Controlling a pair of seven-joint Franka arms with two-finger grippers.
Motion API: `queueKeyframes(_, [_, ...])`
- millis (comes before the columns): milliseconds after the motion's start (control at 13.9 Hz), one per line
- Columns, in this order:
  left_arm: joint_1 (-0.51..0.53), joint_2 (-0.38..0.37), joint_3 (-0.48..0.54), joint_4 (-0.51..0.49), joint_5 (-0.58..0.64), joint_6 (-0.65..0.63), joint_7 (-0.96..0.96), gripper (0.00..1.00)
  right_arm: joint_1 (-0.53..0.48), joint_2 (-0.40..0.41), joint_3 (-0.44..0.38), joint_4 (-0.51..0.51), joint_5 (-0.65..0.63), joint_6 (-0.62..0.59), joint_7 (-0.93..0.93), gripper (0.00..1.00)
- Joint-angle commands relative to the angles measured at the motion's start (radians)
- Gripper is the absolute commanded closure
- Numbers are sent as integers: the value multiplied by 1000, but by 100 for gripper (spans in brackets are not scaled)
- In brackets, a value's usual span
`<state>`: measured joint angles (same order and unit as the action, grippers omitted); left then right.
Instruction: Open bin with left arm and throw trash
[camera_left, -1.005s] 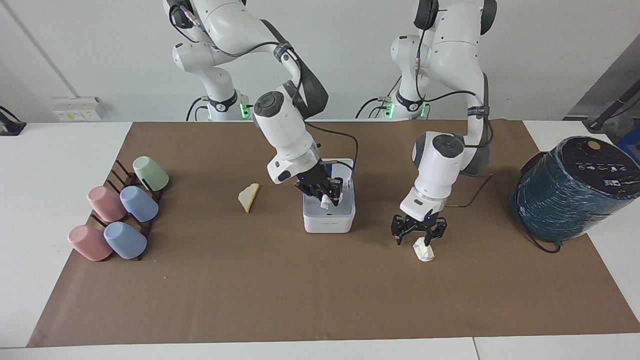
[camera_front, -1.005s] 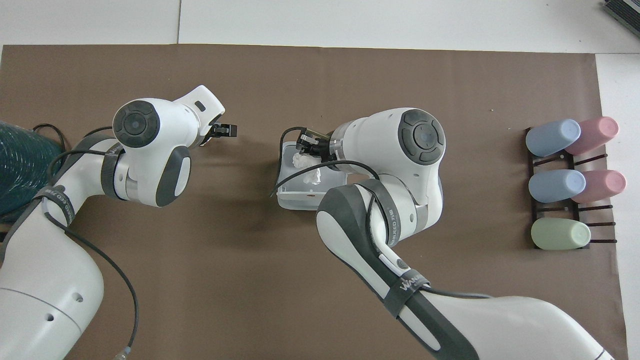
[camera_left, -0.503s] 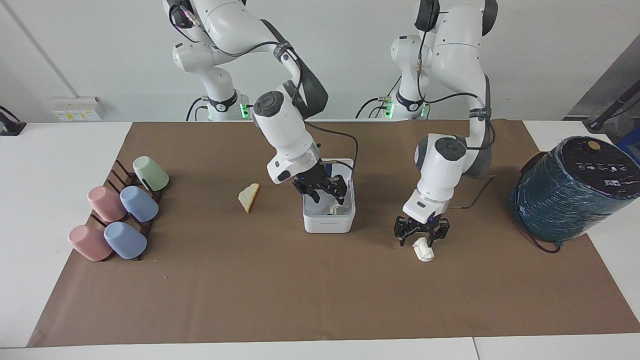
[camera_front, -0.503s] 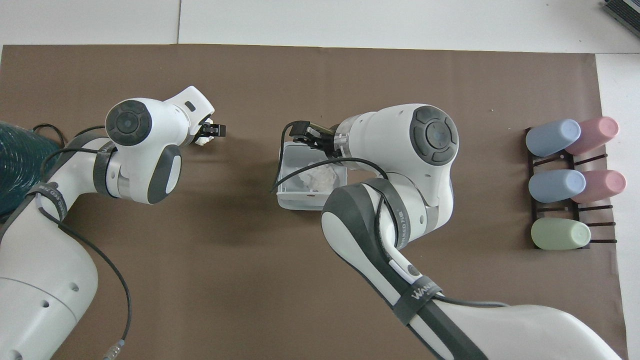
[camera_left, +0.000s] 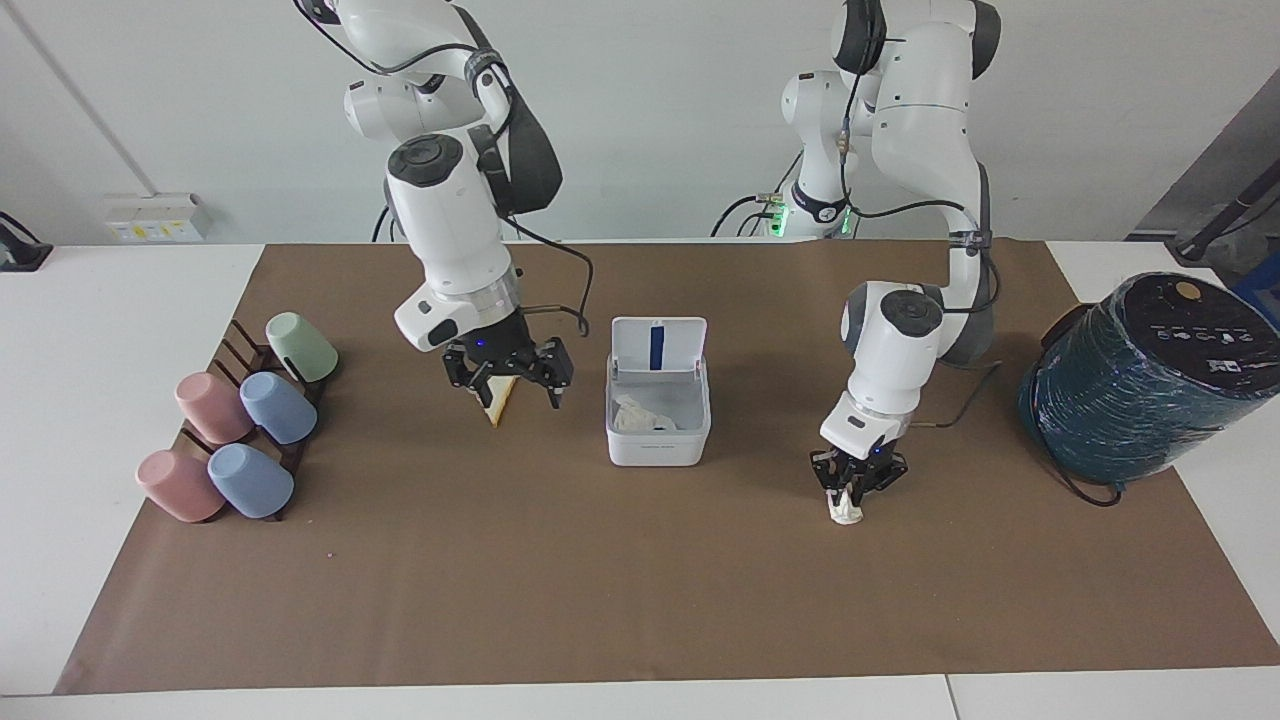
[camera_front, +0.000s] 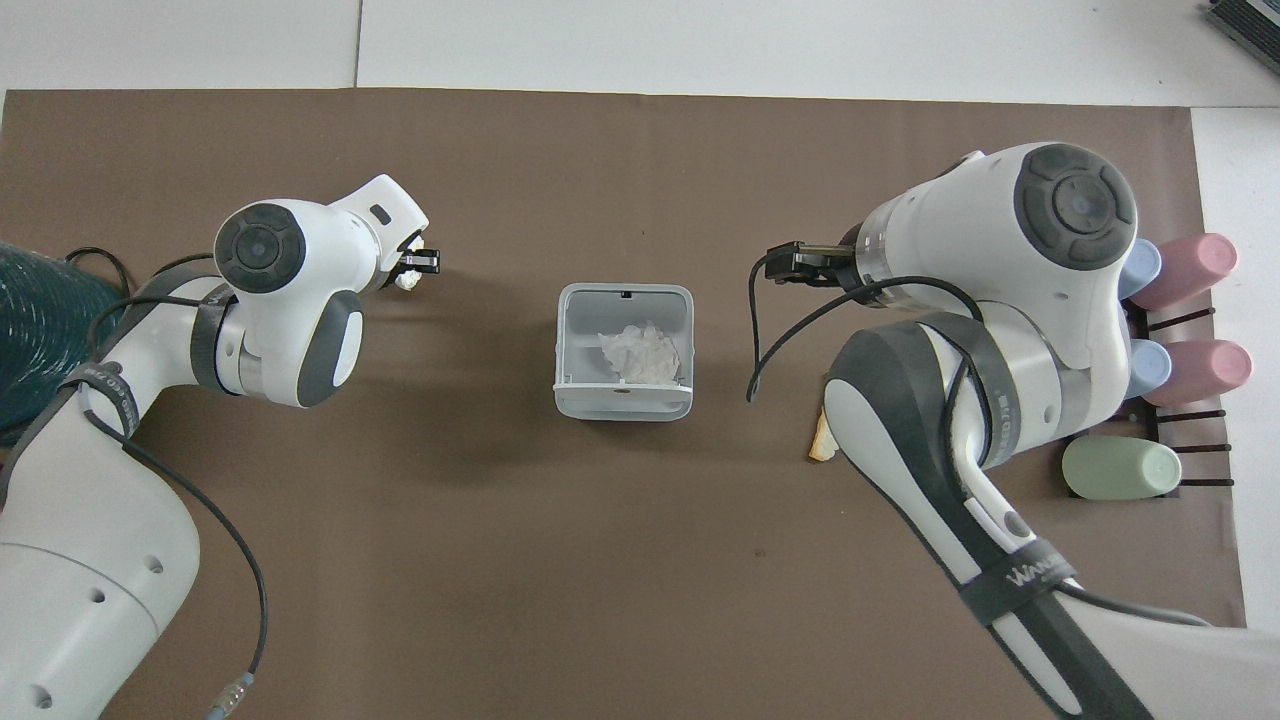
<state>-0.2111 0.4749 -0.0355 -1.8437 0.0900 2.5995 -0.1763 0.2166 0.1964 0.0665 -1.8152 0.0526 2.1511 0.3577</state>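
Observation:
The white bin stands mid-table with its lid raised upright. A white tissue wad lies inside it. Toward the left arm's end, my left gripper is down at the brown mat, shut on the cream paper wad. Toward the right arm's end, my right gripper hangs open high above the mat, off to one side of the tan bread wedge, nothing in it. In the overhead view the right arm hides most of the wedge.
A big teal wrapped cylinder with a trailing cable sits at the left arm's end of the table. Several pastel cups lie on a dark rack at the right arm's end. The brown mat covers most of the table.
The right gripper opened, left the tissue wad in the bin and swung from over the bin toward the wedge. The left gripper came down and shut on the paper wad.

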Motion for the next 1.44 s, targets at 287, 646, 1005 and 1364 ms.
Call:
queueKeyframes(287, [-28,-132,-4,3,23,-119,-12,100,-16,-172,13,-446,-25,123,297,0])
queueKeyframes(646, [-158,-284,-10,14,10,-369,-129,100,-17,-108,16,-527,-20,312,426,0])
queueKeyframes(1005, [-300,-292,-18,32,-125,-414,-210,100,3,-80,18,-524,-7,391,488,0])
queueKeyframes(1364, [-383,-300,-38,24,-144,-388,-218,45,4,-68,16,-535,-7,398,475,19])
